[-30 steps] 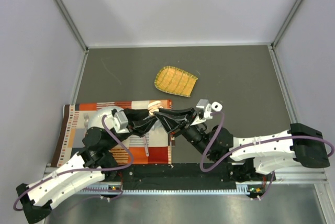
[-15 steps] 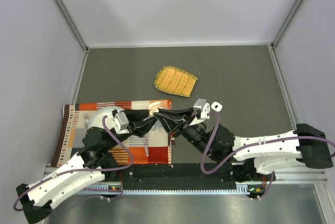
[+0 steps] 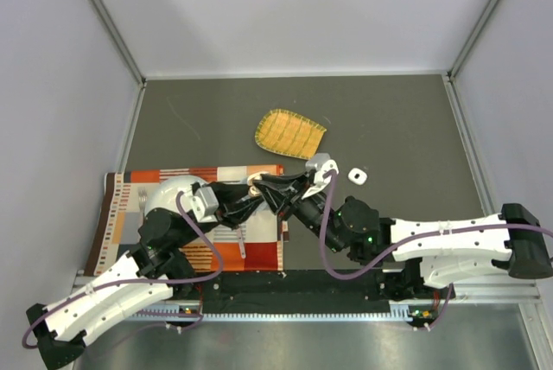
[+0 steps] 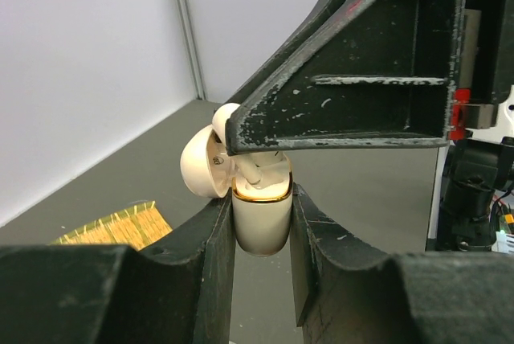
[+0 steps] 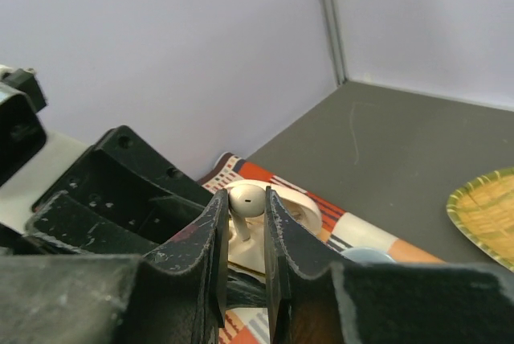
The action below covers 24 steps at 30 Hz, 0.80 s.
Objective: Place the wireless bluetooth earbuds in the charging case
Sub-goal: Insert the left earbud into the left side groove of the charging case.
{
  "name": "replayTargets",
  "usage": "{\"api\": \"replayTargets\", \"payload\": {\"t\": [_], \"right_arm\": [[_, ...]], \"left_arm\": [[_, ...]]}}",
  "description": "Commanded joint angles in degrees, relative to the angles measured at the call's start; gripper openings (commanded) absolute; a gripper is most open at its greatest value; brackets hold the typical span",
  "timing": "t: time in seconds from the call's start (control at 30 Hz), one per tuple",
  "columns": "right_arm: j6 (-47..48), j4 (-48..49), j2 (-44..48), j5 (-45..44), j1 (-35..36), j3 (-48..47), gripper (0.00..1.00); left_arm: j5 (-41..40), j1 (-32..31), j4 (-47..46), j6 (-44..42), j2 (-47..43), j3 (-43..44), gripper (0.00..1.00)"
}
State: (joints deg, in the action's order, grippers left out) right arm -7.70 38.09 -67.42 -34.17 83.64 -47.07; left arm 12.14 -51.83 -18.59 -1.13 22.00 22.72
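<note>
The cream charging case (image 4: 261, 219) with a gold rim is held upright between my left gripper's (image 4: 261, 227) fingers, its lid (image 4: 201, 169) hinged open to the left. My right gripper (image 5: 246, 209) is shut on a white earbud (image 5: 246, 199), head up and stem down, right over the case's open top (image 5: 253, 257). The stem (image 4: 255, 169) reaches the opening. In the top view both grippers meet over the patterned cloth, left (image 3: 246, 200) and right (image 3: 261, 185). A small white square thing with dark marks lies on the grey table to the right.
An orange patterned cloth (image 3: 173, 175) lies at the near left, with a thin utensil (image 3: 241, 243) on it. A yellow woven mat (image 3: 290, 134) lies beyond the grippers. A pale blue round thing (image 5: 368, 255) sits on the cloth. Walls enclose the table on three sides.
My right arm has shifted a little at the wrist, its fingertips already at the case before. Its wrist no longer sits next to the small white square thing on the table. The left gripper has barely moved.
</note>
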Motion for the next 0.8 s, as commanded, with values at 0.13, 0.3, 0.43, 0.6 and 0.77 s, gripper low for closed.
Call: {"api": "replayTargets", "payload": {"t": [0.13,0.3,0.43,0.6,0.77], "right_arm": [[-1.4,-3.3,2.2,-4.3,-0.3,1.2,0.00],[-0.6,3.4,2.7,-3.2,-0.4,3.3,0.00],[-0.6,9.9,2.1,-0.5,-0.4,4.7,0.00],[-2.2,18.8,1.0,2.3,-0.4,7.1,0.00],[-2.5,21.6,0.4,3.5,-0.3,7.9,0.00]], "left_arm": [[1.0,-0.4,-7.2,0.3,-2.3,2.7,0.00],[0.1,-0.4,-8.8,1.0,-2.0,1.5,0.00],[-0.5,-0.5,-12.4,4.2,-1.5,0.0,0.00],[-1.0,-0.5,-13.0,4.5,-0.9,-0.3,0.00],[-0.9,-0.4,-13.1,4.5,-0.6,-0.3,0.00]]}}
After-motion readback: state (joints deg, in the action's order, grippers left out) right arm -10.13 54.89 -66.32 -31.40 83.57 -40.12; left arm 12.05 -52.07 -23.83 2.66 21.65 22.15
